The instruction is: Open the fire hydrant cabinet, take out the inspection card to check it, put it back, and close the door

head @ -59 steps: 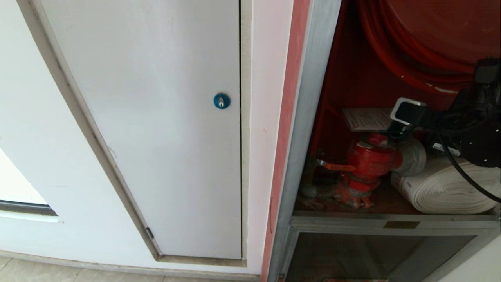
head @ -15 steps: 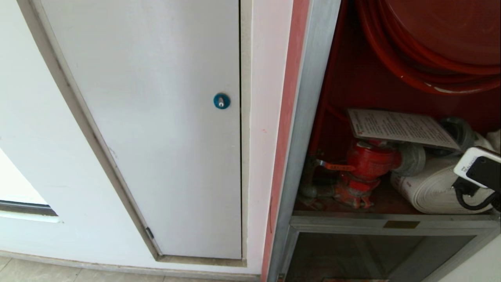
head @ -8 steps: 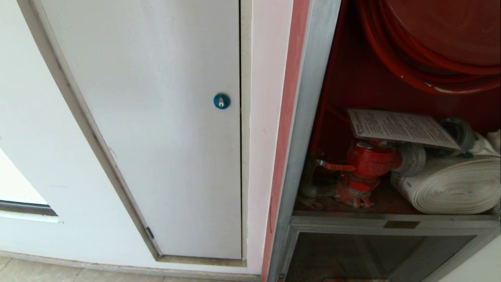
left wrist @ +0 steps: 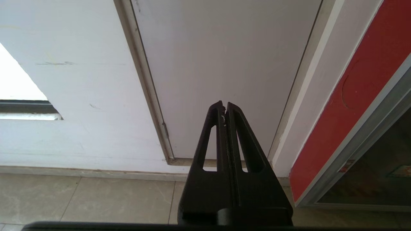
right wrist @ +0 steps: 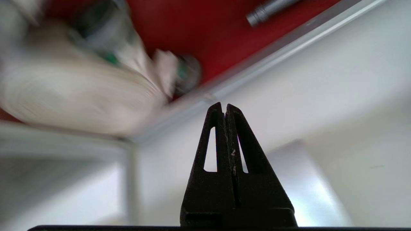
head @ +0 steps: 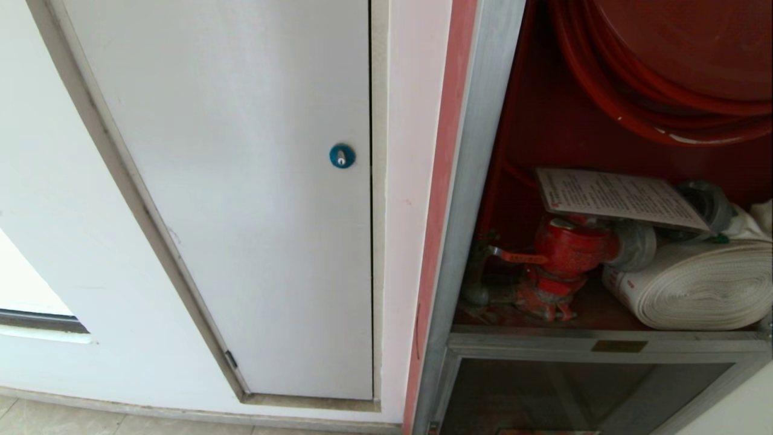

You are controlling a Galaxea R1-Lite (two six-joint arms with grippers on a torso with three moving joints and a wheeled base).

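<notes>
The fire hydrant cabinet (head: 483, 151) stands open at the right of the head view, red inside within a silver frame. The white inspection card (head: 616, 196) lies on top of the red valve (head: 567, 248), beside the white rolled hose (head: 700, 290) and under the red hose reel (head: 670, 66). The cabinet's door is out of view. Neither arm shows in the head view. My right gripper (right wrist: 224, 107) is shut and empty, outside the cabinet near its lower frame corner (right wrist: 205, 96) and the hose (right wrist: 77, 96). My left gripper (left wrist: 224, 106) is shut, empty, pointing at the wall's base.
A plain white panel door (head: 241, 181) with a round blue lock (head: 342, 155) fills the left of the head view. Below the cabinet's shelf is a dark glass panel (head: 574, 393). Tiled floor (left wrist: 96, 199) runs along the wall.
My right gripper let go of the card, drew back to the right and left the head view. It has shut empty. The card stays on the valve.
</notes>
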